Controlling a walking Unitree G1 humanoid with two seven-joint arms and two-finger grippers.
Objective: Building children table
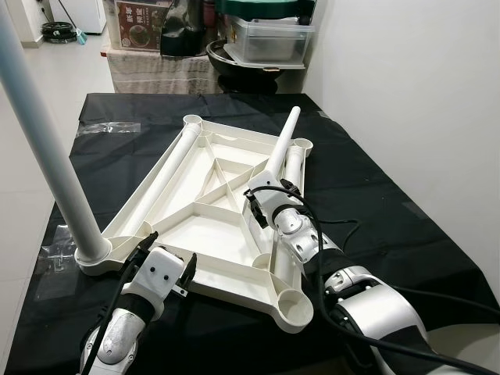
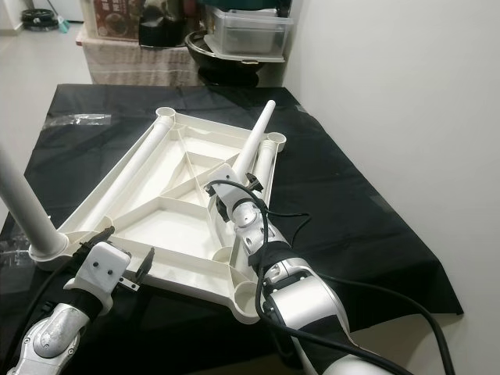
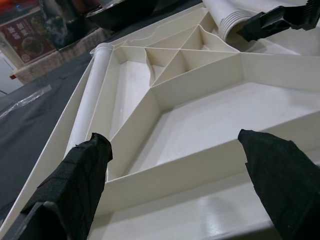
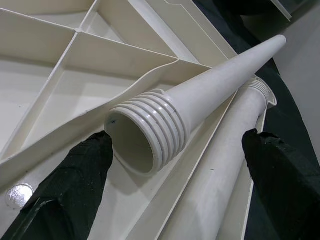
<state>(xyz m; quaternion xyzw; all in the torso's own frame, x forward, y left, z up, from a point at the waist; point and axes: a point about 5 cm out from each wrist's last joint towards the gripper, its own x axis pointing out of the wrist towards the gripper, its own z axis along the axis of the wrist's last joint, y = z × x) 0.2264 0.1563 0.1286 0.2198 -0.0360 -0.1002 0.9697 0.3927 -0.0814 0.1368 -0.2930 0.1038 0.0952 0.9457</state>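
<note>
Leg fitting: right gripper (image 4: pixel 175 150), fingers spread, about threaded leg (image 4: pixel 200 112); next, grasp and seat in tabletop (image 1: pixel 211 226) socket; left gripper (image 3: pixel 175 185) released.

Red printed box (image 1: pixel 142 22) behind the table, characters on it too blurred to read; no other legible text

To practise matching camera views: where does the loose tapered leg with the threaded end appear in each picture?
Left eye: tapered leg centre, slanting toward the far right corner.
Right eye: centre, same slant.
Left wrist: its threaded end, far across the tabletop.
Right wrist: close, between the right gripper open jaws.
Shared landmark: triangular ribs.
</note>
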